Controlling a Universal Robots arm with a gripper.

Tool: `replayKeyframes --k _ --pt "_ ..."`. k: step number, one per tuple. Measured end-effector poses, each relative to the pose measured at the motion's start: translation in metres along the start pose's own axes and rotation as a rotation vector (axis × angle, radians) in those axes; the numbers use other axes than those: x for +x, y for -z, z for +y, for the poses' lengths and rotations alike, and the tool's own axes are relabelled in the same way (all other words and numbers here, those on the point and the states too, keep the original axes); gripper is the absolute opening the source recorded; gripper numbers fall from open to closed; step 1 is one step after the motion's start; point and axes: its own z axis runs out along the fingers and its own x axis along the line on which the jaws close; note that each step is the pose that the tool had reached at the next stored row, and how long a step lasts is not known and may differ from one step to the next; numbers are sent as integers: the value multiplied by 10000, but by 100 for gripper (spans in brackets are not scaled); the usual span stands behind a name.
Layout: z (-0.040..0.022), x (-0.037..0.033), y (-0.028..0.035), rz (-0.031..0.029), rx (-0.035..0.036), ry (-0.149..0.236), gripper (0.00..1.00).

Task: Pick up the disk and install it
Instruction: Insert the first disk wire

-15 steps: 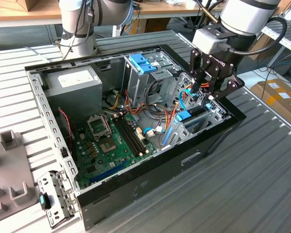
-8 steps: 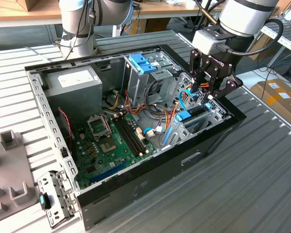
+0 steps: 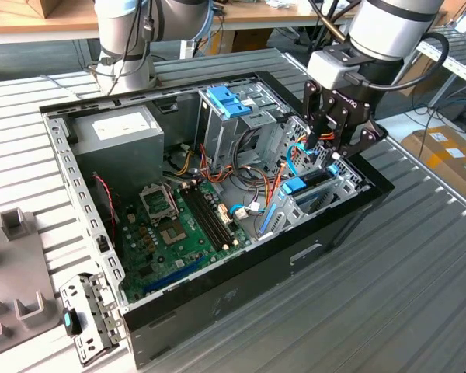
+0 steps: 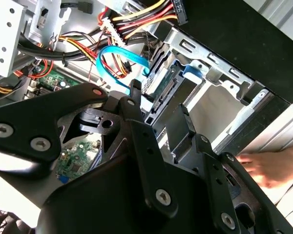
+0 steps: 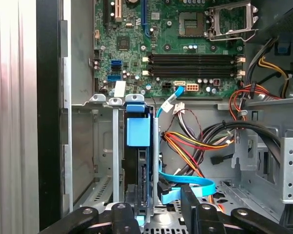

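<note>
On edge in the drive cage (image 3: 346,183), right of centre in the exterior view: the disk (image 5: 142,178), long axis running from the gripper (image 5: 156,207) toward the motherboard (image 5: 185,53), blue tab end nearest the board. Connector end plain in the second wrist view, with a person's hand (image 4: 263,165) outside the case wall (image 5: 49,122). Fingers (image 5: 189,204) released, spread either side of the disk; open bay (image 5: 85,156) alongside.

Black fingers (image 4: 179,131) apart over the disk (image 4: 162,84) in its metal bay (image 4: 219,73); blue cable (image 4: 122,51) beside; hand (image 4: 266,168) nearby
</note>
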Motion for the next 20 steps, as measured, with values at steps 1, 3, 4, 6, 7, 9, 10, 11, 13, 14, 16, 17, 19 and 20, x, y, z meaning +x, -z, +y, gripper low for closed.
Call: replayKeyframes --k 1,3,4,6,7,9,10,11,13,14,16,17,19,20 --pt "0 9 0 0 0 0 48" --pt "-1 27 0 0 0 0 48" --pt "-1 38 -1 -4 0 0 48" --pt "-1 61 -1 -8 0 2 48" --pt "-1 61 -1 -9 0 1 48" --pt "-1 62 -1 -9 0 1 48" --pt "-1 62 -1 -8 0 1 48" --pt "-1 62 -1 -9 0 1 40" --pt "-1 63 -1 -9 0 2 34" --pt "-1 63 -1 -8 0 2 28" --pt "-1 63 -1 -9 0 1 16" --pt "-1 63 -1 -8 0 1 15" --pt "-1 63 -1 -8 0 1 15" --pt "-1 64 -1 -9 0 1 15"
